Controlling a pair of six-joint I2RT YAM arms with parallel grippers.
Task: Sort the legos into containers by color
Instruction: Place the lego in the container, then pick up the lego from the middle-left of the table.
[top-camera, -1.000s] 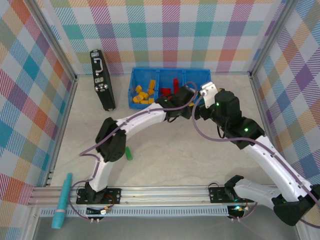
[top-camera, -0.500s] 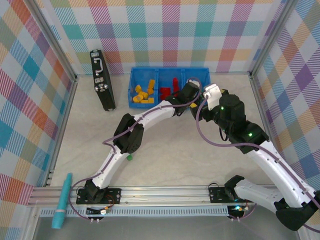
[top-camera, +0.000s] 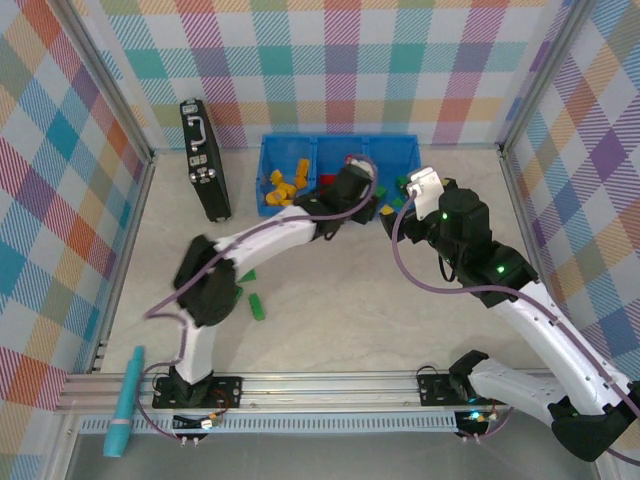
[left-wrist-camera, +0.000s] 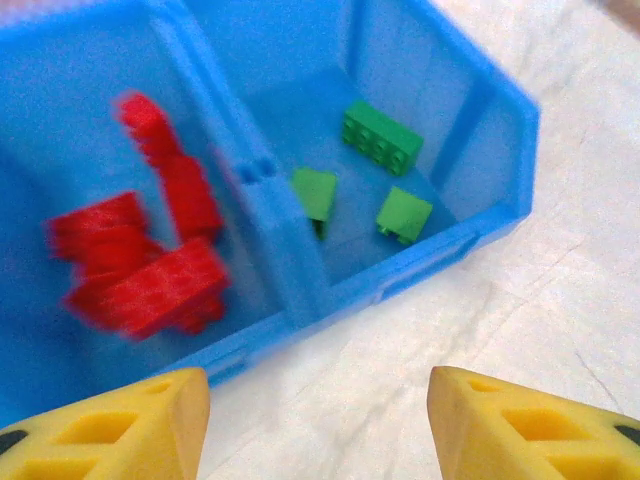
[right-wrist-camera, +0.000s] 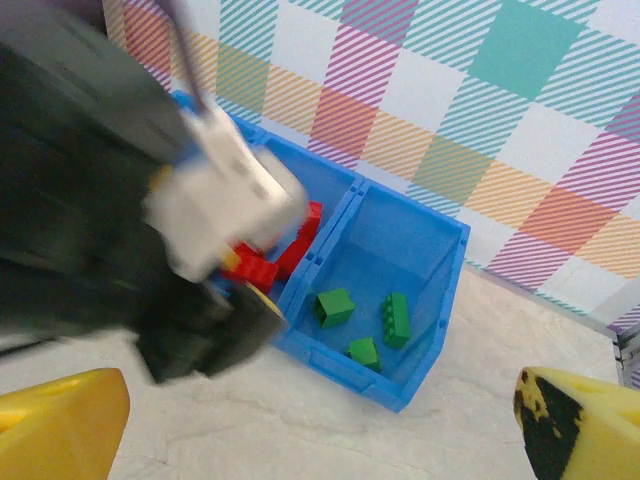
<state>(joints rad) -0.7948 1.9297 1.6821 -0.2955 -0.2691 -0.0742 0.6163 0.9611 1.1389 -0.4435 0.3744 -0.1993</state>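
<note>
- Near left, on the frame rail: teal marker (top-camera: 125, 400), well out of play.
- Far left, by the wall: black case (top-camera: 205, 160) with silver handle, standing on its narrow edge, just left of the blue bin (top-camera: 290, 145); not a container for this job.
- On the open table (top-camera: 340, 320), near-left of centre: loose green brick (top-camera: 257, 305), long axis running roughly near to far, slightly slanted. Just beyond it, a second green piece (top-camera: 246, 275), tucked against the left arm's elbow (top-camera: 205, 290) and partly hidden.
- In the bin's left compartment: yellow and orange bricks (top-camera: 284, 190). In the middle one: red bricks (left-wrist-camera: 150, 275), heaped.
- Left gripper (left-wrist-camera: 318, 400): fingers apart, nothing between them, hovering just on the near side of the bin's near wall, about level with the divider between middle and right compartments.
- In the right compartment: green bricks (left-wrist-camera: 381, 135), three counted, lying apart from one another.
- Right gripper (right-wrist-camera: 322, 400): fingers spread wide, empty, just right of the left one, facing that same right compartment.
- Judged crux of the coming move: loose greens well apart from both grippers, off toward the near left. Closer to the left arm's base, so probably a left-arm pick, folding back beside its own elbow.
- Best closed across the brick's short side, one finger left of it and one right.
- Surface: pale, smooth, flat. Plenty of room around the first brick, less around the second by the elbow.
</note>
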